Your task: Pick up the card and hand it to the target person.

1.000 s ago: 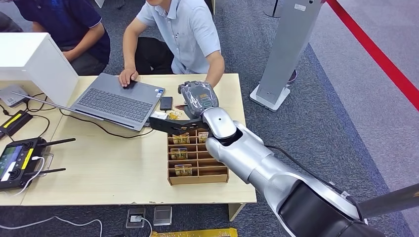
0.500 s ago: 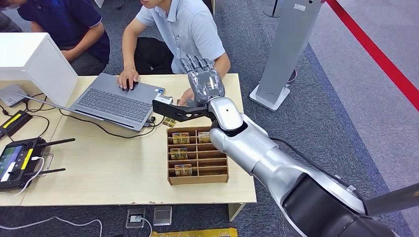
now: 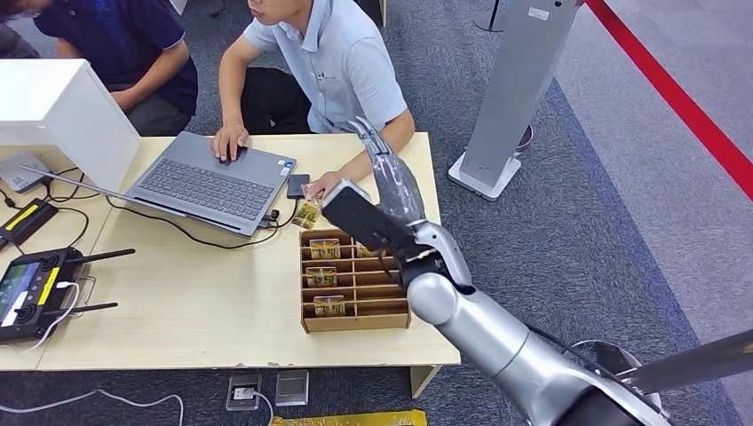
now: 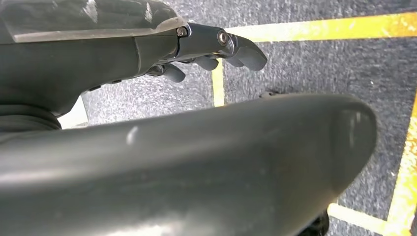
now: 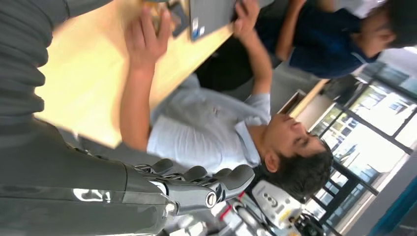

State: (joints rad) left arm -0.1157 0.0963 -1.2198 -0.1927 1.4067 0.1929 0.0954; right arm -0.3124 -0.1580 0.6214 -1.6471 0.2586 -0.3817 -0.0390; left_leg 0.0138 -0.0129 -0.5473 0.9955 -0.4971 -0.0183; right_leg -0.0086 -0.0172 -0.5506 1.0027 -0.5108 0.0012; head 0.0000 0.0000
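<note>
A gold card point(image 3: 307, 214) lies on the table just behind the wooden card rack point(image 3: 356, 321). The hand point(image 3: 325, 185) of the person in the light blue shirt point(image 3: 355, 71) rests at the card's edge. My right hand point(image 3: 392, 173) is raised above the table's far right part, beside that person's forearm, fingers stretched out and holding nothing. In the right wrist view its fingers point(image 5: 206, 183) are straight and empty, with the person's hand point(image 5: 145, 39) beyond them. My left hand point(image 4: 216, 46) hangs over the floor, fingers loosely bent, nothing in it.
The rack holds several more gold cards point(image 3: 322, 276). A laptop point(image 3: 213, 182), a phone point(image 3: 298, 185), cables and a controller point(image 3: 31, 288) lie on the table's left. A second person point(image 3: 124, 44) sits at the far left. A grey post point(image 3: 511, 98) stands to the right.
My right hand has risen from low over the rack's far edge, opened its fingers out straight and turned edge-on. The person's hand has come onto the table at the card.
</note>
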